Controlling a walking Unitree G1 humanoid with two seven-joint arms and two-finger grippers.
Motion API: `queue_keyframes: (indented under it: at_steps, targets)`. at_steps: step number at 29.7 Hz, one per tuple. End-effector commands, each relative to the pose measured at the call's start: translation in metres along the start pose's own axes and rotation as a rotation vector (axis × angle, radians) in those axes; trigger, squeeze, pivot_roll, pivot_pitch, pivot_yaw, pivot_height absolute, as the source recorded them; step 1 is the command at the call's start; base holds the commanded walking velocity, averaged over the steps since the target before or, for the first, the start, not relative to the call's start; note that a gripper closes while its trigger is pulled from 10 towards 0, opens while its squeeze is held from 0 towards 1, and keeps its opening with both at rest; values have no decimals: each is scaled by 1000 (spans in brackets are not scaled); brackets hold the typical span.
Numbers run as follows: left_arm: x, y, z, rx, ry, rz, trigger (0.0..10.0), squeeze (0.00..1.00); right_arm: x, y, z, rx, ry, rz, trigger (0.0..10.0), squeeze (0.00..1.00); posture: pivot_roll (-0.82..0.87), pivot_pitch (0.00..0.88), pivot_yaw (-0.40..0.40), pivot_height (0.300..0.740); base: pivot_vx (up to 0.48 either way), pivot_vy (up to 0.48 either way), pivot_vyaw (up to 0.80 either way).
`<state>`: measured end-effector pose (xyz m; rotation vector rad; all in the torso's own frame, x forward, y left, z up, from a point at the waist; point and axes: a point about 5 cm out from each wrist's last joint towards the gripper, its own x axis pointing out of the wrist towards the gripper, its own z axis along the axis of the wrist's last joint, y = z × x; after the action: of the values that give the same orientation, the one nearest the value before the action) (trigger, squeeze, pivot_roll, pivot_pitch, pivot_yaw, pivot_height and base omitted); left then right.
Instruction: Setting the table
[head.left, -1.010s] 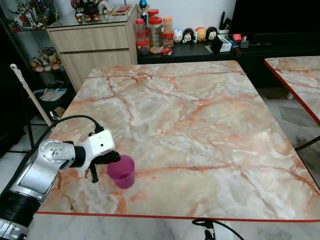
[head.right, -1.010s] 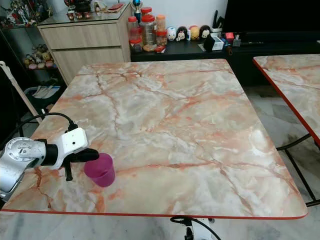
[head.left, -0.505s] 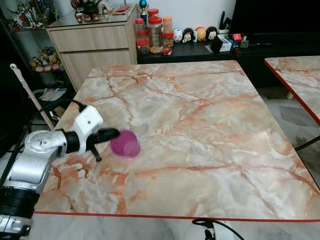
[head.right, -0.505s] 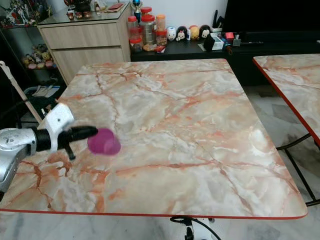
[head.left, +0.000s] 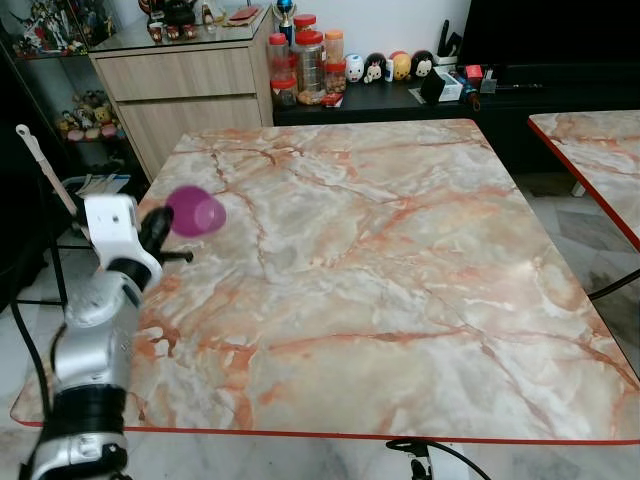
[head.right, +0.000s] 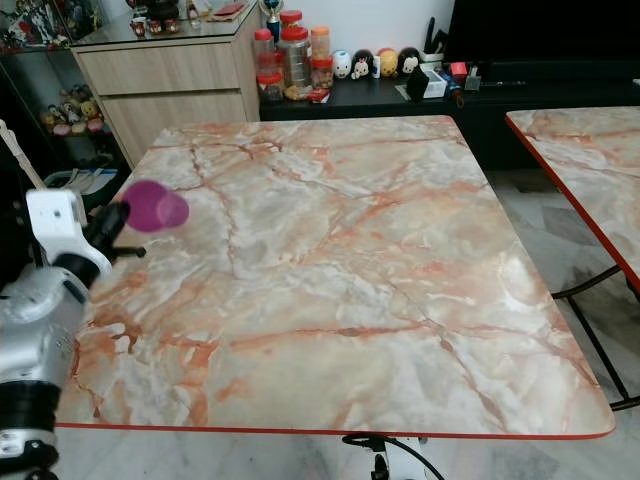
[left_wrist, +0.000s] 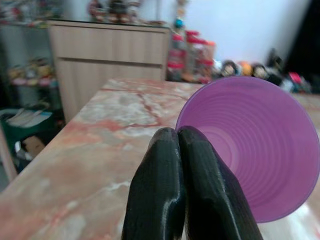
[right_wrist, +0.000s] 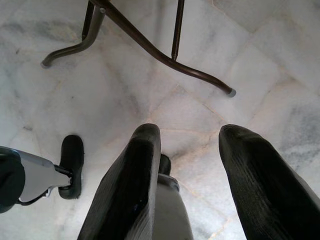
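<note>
The left end effector was lifted above the surface's left edge, its two black fingers pressed together on the rim of a purple cup. The cup lay tipped on its side in the air, clear of the surface, its mouth facing back toward the wrist. The silver left arm rose almost straight up from the near left corner, with the white wrist block at the top. The right end effector hung well above the floor by the table's near edge with its fingers apart, pointing at pale floor tiles and a dark metal table leg.

The marble surface stretched broad and bare ahead, edged in red along the near side. A second marble table stood to the right across a gap. Beyond the far edge stood a wooden cabinet, and next to it jars and small figurines on a low dark shelf.
</note>
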<state>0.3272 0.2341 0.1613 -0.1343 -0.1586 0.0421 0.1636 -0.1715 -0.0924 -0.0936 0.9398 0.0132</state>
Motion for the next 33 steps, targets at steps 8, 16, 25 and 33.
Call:
queue_keyframes:
  at_steps: [8,16,25,33]
  targets:
    - [-10,-20,-3,-137,-119,113,10000,0,0,0,-2,5,11,-7,10000,0,72,0,33,740,0,0,0]
    - [-17,-22,-19,-120,-90,155,10000,0,0,-4,-1,27,12,-29,10000,0,63,0,32,740,0,0,0]
    - [-17,-9,-14,-65,-116,190,10000,0,0,-7,-3,56,25,-44,10000,0,68,0,32,740,0,-53,0]
    - [-16,-7,-13,-58,-120,192,10000,0,-1,-7,-6,55,37,-45,10000,0,66,0,32,740,0,-253,0]
